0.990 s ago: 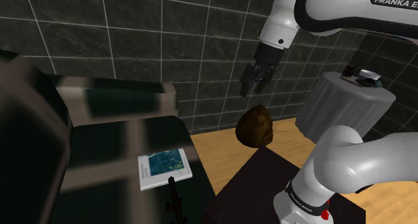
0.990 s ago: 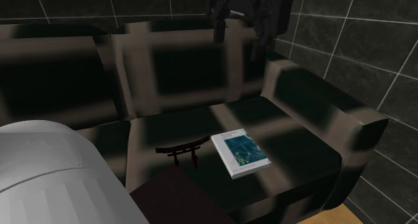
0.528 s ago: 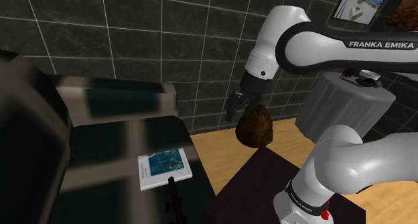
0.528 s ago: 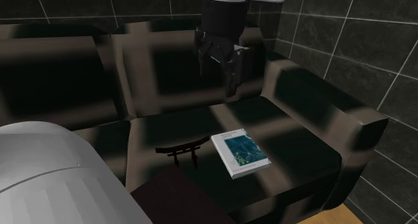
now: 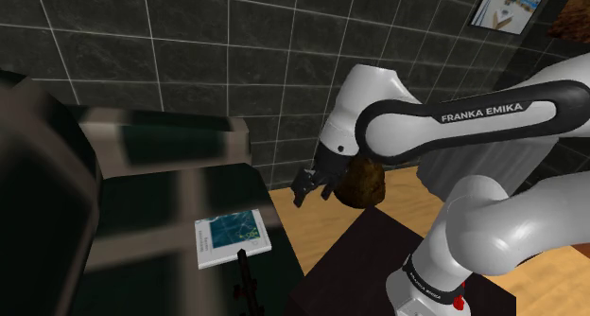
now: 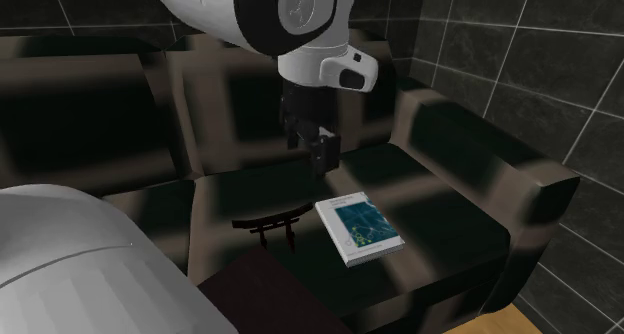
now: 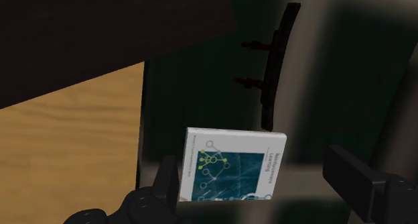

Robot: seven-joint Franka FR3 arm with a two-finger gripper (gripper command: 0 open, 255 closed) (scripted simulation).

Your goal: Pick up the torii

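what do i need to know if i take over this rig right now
Gripper: open and holding nothing. It hangs in the air above the sofa seat, roughly over the book.
Torii: dark and upright on the seat near its front edge, close beside the book on the second exterior view's left. Nothing touches it.
Done: the arm is over the seat; no grasp yet.
Left: shift the gripper over the torii, come down, close on it and lift. The book lies very near, so the fingers probably need care not to catch it.
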